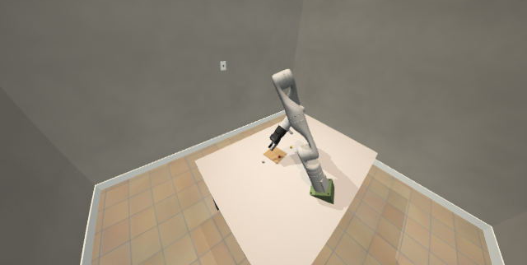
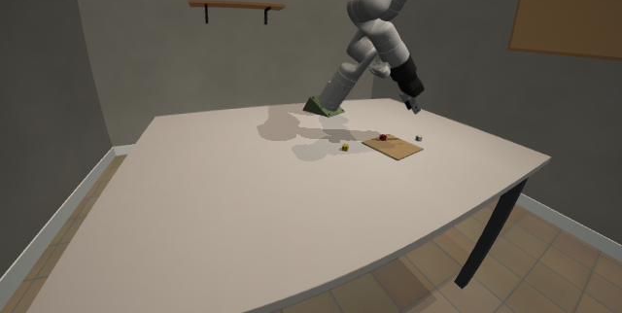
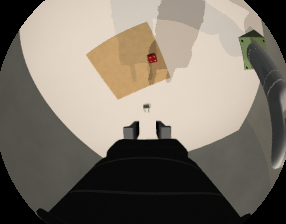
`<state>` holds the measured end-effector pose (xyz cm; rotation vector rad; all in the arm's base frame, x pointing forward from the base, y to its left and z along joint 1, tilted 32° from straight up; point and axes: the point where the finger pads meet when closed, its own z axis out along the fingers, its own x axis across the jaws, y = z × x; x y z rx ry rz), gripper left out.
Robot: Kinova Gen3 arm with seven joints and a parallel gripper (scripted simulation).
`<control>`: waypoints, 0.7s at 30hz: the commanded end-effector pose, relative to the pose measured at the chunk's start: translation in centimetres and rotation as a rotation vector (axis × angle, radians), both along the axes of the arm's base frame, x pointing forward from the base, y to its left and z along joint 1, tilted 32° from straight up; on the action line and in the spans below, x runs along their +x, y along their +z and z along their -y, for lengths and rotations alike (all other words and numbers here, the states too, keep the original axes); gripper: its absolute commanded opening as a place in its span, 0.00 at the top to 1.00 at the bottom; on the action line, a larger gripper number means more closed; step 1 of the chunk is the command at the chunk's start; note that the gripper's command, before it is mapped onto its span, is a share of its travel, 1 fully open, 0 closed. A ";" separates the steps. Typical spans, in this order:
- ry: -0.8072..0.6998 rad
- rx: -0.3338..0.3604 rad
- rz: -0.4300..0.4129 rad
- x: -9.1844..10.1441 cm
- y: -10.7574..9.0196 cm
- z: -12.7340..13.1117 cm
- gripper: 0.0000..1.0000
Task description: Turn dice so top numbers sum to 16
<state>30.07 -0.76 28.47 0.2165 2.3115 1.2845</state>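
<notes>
The mat point(image 1: 271, 155) point(image 2: 398, 152) point(image 3: 114, 65) lies flat on the table. A red die point(image 1: 279, 156) point(image 2: 383, 137) point(image 3: 152, 58) rests on it near one edge; in the wrist view its upper face seems to show four pips. A small white or grey die point(image 1: 263, 161) point(image 2: 419, 138) point(image 3: 146, 107) lies on the table just off the mat. A yellow die point(image 1: 291, 147) point(image 2: 345, 147) lies on the table off the mat's other side, out of the wrist view. Their top numbers are too small to read. My gripper point(image 1: 271, 147) point(image 2: 413, 105) point(image 3: 147, 127) is open and empty, raised and tilted above the table.
The arm's green base point(image 1: 322, 194) point(image 2: 323, 107) point(image 3: 251, 47) stands on the table point(image 1: 247, 199) point(image 2: 219, 196), well apart from the dice. The arm's shadows fall across the mat and beside it. The white die is nearer the table's side edge than the mat in the exterior view.
</notes>
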 end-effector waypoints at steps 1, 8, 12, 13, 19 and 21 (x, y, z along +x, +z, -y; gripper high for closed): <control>-0.014 -0.092 -0.001 0.0 1.2 -0.1 0.36; -0.094 -0.245 -0.067 -0.2 2.8 -0.7 0.36; -0.140 -0.332 -0.095 -0.2 3.4 -1.5 0.36; -0.140 -0.332 -0.095 -0.2 3.4 -1.5 0.36; -0.192 -0.434 -0.122 -0.2 4.0 -2.8 0.36; -0.211 -0.472 -0.129 -0.1 4.0 -3.4 0.36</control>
